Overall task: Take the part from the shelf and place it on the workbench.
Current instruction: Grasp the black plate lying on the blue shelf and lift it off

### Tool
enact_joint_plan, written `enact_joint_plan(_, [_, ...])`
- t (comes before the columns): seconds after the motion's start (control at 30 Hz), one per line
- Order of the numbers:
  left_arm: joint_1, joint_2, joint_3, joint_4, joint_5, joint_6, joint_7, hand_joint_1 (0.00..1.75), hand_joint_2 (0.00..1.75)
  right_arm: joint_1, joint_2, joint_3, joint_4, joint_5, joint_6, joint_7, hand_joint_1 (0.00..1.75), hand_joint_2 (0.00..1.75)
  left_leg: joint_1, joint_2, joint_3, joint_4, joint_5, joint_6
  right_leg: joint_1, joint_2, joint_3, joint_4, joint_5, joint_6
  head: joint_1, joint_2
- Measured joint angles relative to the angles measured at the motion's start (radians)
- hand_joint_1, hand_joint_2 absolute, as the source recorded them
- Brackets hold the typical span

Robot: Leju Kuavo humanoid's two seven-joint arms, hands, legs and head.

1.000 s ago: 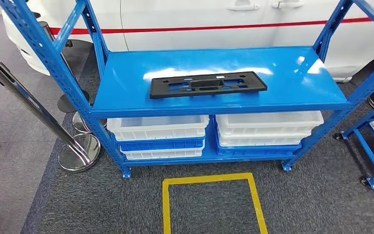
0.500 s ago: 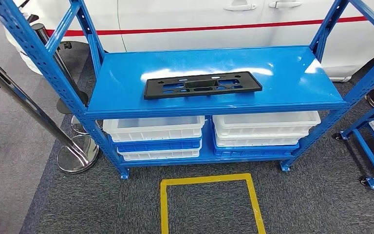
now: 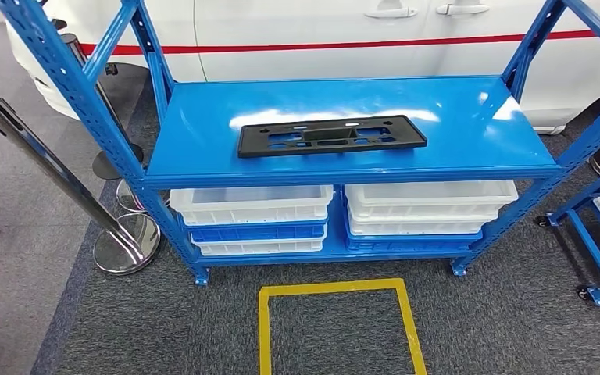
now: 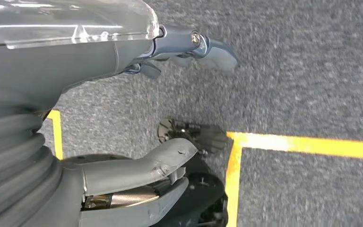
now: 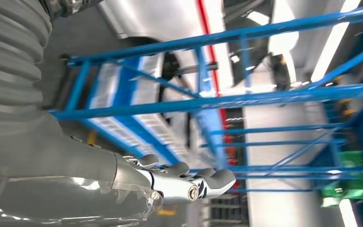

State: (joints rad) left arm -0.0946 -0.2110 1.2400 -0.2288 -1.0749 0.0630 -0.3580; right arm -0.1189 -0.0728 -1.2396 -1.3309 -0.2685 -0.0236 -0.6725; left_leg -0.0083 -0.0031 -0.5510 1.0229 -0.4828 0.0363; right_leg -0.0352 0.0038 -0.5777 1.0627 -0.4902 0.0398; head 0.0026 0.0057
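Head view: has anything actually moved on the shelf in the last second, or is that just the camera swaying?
Only the camera moved: the whole picture slid slightly left, then back. The black part lies flat on the blue shelf as before, untouched, with the white and blue bins stacked below. The left hand and right hand hold nothing, fingers apart.

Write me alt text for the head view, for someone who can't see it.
A flat black plastic part lies untouched on the top level of a blue metal shelf, with white and blue bins stacked on the level below. A yellow taped square marks the grey carpet in front; a white car stands behind.
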Motion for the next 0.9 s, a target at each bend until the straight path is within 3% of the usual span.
enact_joint_plan(0.1, [-0.001,0.002,-0.002,0.000,-0.010,0.000,0.001,0.00,1.75,-0.001,-0.007,0.037,-0.097,0.004,0.000,0.022,0.00,1.75,-0.002,0.000,-0.008,0.009,-0.006,-0.011,0.003,0.003,-0.001,-0.008,-0.002,-0.021,0.000,0.000])
enact_joint_plan(0.17, [-0.001,0.002,-0.006,0.000,-0.016,-0.001,0.003,0.00,1.75,-0.004,-0.007,0.064,-0.173,0.018,-0.005,0.033,0.00,1.75,0.001,0.000,-0.020,0.042,-0.031,-0.020,0.004,0.001,-0.001,-0.009,-0.001,-0.034,0.000,0.000])
enact_joint_plan(0.27, [-0.002,0.003,-0.010,0.000,-0.022,-0.003,0.005,0.00,1.75,-0.006,-0.007,0.098,-0.259,0.027,-0.014,0.044,0.00,1.75,0.004,0.000,-0.098,0.214,-0.122,-0.028,0.010,-0.003,-0.002,-0.010,0.000,-0.045,0.000,0.000])
enact_joint_plan(0.3, [-0.001,0.003,-0.012,0.000,-0.024,-0.004,0.006,0.00,1.75,-0.007,-0.007,0.106,-0.277,0.027,-0.013,0.046,0.00,1.75,0.004,0.000,-0.124,0.268,-0.140,-0.026,0.013,-0.005,-0.002,-0.010,0.000,-0.046,0.000,0.000])
enact_joint_plan(0.33, [0.000,0.003,-0.013,0.000,-0.025,-0.005,0.007,0.00,1.75,-0.008,-0.008,0.113,-0.294,0.027,-0.012,0.048,0.00,1.75,0.003,0.000,-0.136,0.292,-0.139,-0.023,0.016,-0.005,-0.001,-0.010,-0.001,-0.047,0.000,0.000])
enact_joint_plan(0.37, [0.002,0.003,-0.014,0.000,-0.026,-0.006,0.008,0.00,1.75,-0.012,-0.009,0.121,-0.311,0.027,-0.010,0.050,0.00,1.75,0.001,0.000,-0.131,0.278,-0.119,-0.017,0.018,-0.005,-0.001,-0.010,-0.001,-0.047,0.000,0.000])
enact_joint_plan(0.43, [0.002,0.004,-0.016,0.000,-0.029,-0.008,0.009,0.00,1.75,-0.023,-0.017,0.138,-0.344,0.027,-0.008,0.059,0.00,1.75,-0.006,0.000,-0.076,0.157,-0.047,-0.001,0.020,-0.005,0.002,-0.010,-0.001,-0.048,0.000,0.000])
enact_joint_plan(0.5, [-0.001,0.007,-0.018,0.000,-0.035,-0.009,0.010,0.00,1.75,-0.039,-0.033,0.156,-0.369,0.028,-0.008,0.075,0.00,1.75,-0.016,0.000,-0.025,0.043,-0.005,0.012,0.020,-0.004,0.001,-0.010,-0.001,-0.045,0.000,0.000])
enact_joint_plan(0.6, [-0.002,0.009,-0.022,0.000,-0.043,-0.013,0.011,0.00,1.75,-0.072,-0.062,0.185,-0.401,0.035,-0.008,0.106,0.00,1.75,-0.024,0.000,-0.011,0.001,0.003,0.019,0.016,-0.003,-0.001,-0.016,0.004,-0.032,0.000,0.000])
enact_joint_plan(0.67, [-0.001,0.010,-0.025,0.000,-0.046,-0.016,0.011,0.00,1.75,-0.093,-0.081,0.210,-0.426,0.048,-0.009,0.123,0.00,1.75,-0.022,0.002,0.000,-0.023,0.017,0.027,0.014,-0.003,-0.006,-0.003,-0.008,-0.025,0.000,0.000])
enact_joint_plan(0.7, [-0.002,0.010,-0.027,0.001,-0.047,-0.017,0.011,0.00,1.75,-0.103,-0.090,0.222,-0.437,0.054,-0.009,0.129,0.00,1.75,-0.020,0.003,0.005,-0.034,0.024,0.030,0.015,-0.003,-0.019,0.027,-0.029,-0.023,0.000,0.000])
enact_joint_plan(0.8, [-0.004,0.010,-0.031,0.001,-0.049,-0.018,0.012,0.00,1.75,-0.122,-0.107,0.250,-0.460,0.066,-0.012,0.141,0.00,1.75,-0.018,0.004,0.006,-0.041,0.029,0.036,0.013,-0.003,-0.097,0.197,-0.109,-0.016,0.000,0.000])
enact_joint_plan(0.83, [-0.004,0.010,-0.033,0.001,-0.049,-0.019,0.012,0.00,1.75,-0.125,-0.109,0.257,-0.464,0.068,-0.013,0.142,0.00,1.75,-0.017,0.003,0.006,-0.039,0.028,0.035,0.010,-0.003,-0.114,0.230,-0.113,-0.012,0.000,0.000])
enact_joint_plan(0.87, [-0.003,0.009,-0.034,0.002,-0.049,-0.019,0.012,0.00,1.75,-0.127,-0.111,0.262,-0.468,0.069,-0.013,0.143,0.00,1.75,-0.015,0.002,0.006,-0.035,0.026,0.034,0.008,-0.003,-0.114,0.228,-0.097,-0.007,0.000,0.000])
enact_joint_plan(0.9, [-0.003,0.009,-0.034,0.003,-0.050,-0.020,0.012,0.00,1.75,-0.131,-0.113,0.267,-0.472,0.072,-0.012,0.144,0.00,1.75,-0.013,0.001,0.006,-0.030,0.022,0.030,0.005,-0.004,-0.097,0.188,-0.064,-0.003,0.000,0.000])
